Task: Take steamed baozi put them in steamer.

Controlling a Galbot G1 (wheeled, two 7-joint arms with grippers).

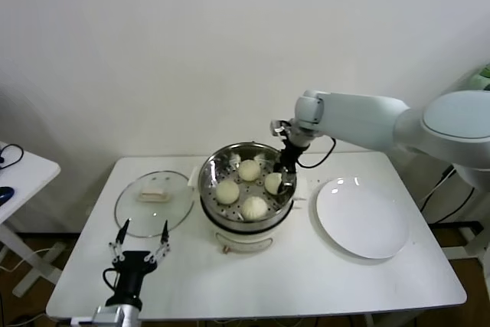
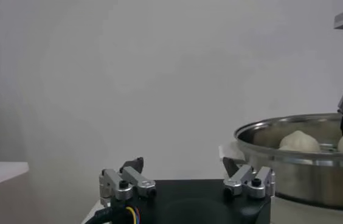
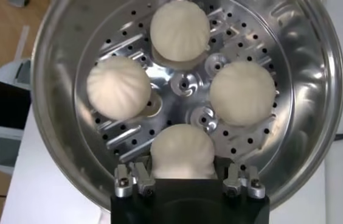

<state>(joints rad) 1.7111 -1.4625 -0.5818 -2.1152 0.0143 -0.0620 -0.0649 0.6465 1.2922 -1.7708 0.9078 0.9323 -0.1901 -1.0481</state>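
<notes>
Four creamy-white baozi lie on the perforated tray of the steel steamer: one at the back, one at the left, one at the front and one at the right. My right gripper hangs over the steamer's right side. In the right wrist view its jaws are closed on the nearest baozi, touching it on each side. The other three lie around the tray's centre. My left gripper is open and empty near the table's front left.
A round glass lid with a pale handle lies left of the steamer, just beyond the left gripper. A flat white plate lies right of the steamer. The steamer sits on a cream cooker base. A side table stands at far left.
</notes>
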